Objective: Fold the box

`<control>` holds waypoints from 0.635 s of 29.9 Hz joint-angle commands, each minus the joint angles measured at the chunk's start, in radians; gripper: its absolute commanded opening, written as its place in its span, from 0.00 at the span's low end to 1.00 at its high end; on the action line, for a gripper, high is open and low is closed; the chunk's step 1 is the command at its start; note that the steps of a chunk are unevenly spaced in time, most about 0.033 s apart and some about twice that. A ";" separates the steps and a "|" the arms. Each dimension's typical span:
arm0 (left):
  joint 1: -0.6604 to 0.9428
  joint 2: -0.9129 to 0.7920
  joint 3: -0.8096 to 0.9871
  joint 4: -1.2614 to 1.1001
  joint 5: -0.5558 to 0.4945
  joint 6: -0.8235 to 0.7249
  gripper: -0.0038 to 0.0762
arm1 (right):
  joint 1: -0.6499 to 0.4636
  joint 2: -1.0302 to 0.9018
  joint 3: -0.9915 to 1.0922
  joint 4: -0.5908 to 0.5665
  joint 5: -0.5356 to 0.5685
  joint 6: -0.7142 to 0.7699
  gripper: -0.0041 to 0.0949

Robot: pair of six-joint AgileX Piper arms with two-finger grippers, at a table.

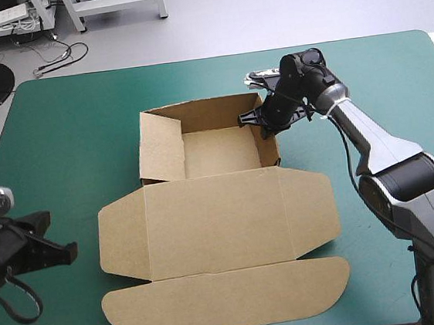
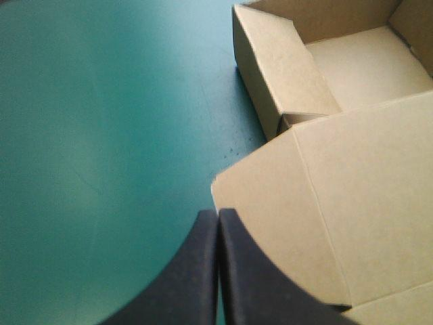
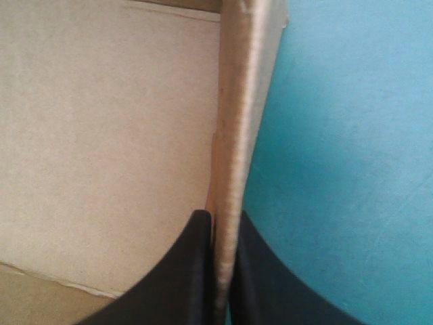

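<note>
— Seen from above, where is the box?

— The box (image 1: 216, 225) lies around the middle of the bench (image 1: 65, 124). It is an open tray with raised walls toward the far edge, and the lid is spread flat toward the near edge. My right gripper (image 1: 262, 123) is at the tray's right wall (image 1: 271, 150), the one facing the bench's right edge. My left gripper (image 1: 61, 245) sits over the near left corner of the bench, apart from the box.

— And along your left wrist?

— My left gripper (image 2: 218, 212) is pressed together, its two black fingers meeting in one point over the teal-green cover (image 2: 101, 135). A side flap of the lid lies just ahead of it, and beyond that is the tray with its side wall standing.

— And the right wrist?

— My right gripper (image 3: 222, 215) is pinching the box (image 3: 101, 135). The right wall (image 3: 240, 101) stands on edge between my fingers, which are all but pressed together on it. The tray's brown floor lies on one side of that wall and the teal-green cover (image 3: 352, 135) on the other.
</note>
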 commanded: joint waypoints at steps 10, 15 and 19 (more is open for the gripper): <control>-0.005 -0.204 0.278 0.066 -0.046 -0.106 0.04 | -0.316 -0.221 -0.034 -0.059 0.010 -0.054 0.02; -0.005 -0.206 0.278 0.080 -0.041 -0.108 0.04 | -0.573 -0.252 -0.031 -0.076 0.011 -0.075 0.02; -0.005 -0.206 0.278 0.105 -0.045 -0.108 0.04 | -0.699 -0.248 -0.004 -0.087 0.011 -0.122 0.03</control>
